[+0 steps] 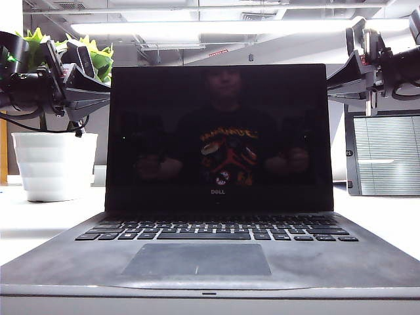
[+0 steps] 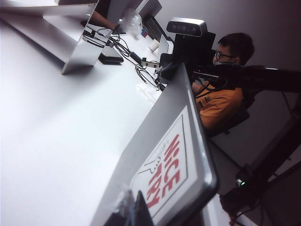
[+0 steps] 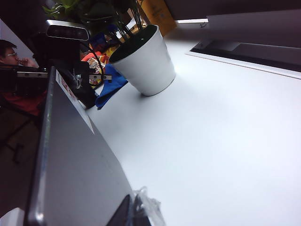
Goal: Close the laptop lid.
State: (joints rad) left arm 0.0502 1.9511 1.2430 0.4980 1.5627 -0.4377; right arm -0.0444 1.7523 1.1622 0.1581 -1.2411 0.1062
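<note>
Two tools wait behind the laptop lid point(image 1: 222, 134), one at each top corner. The left tool point(image 1: 82, 88) sits by the lid's top left corner. The right tool point(image 1: 351, 82) sits by the top right corner. The tips of each tool are together, though only the dark tips peek into the wrist views and the outside view does not show the tips well.

The laptop point(image 1: 210, 252) sits on the white table point(image 1: 33, 216), at the table's front edge, and it is open. Its lid stands straight up, so the black screen faces the front. From behind, the left wrist view shows the grey back of the lid with a white sticker point(image 2: 162, 176) in red letters. A white plant pot point(image 1: 54, 164) stands toward the back left of the table.

I think the lid has not started to come down yet. If just one tool pushes, the lid could twist. If they push too fast, the lid could slam on the keys. A tip could also slip off the thin top edge.
</note>
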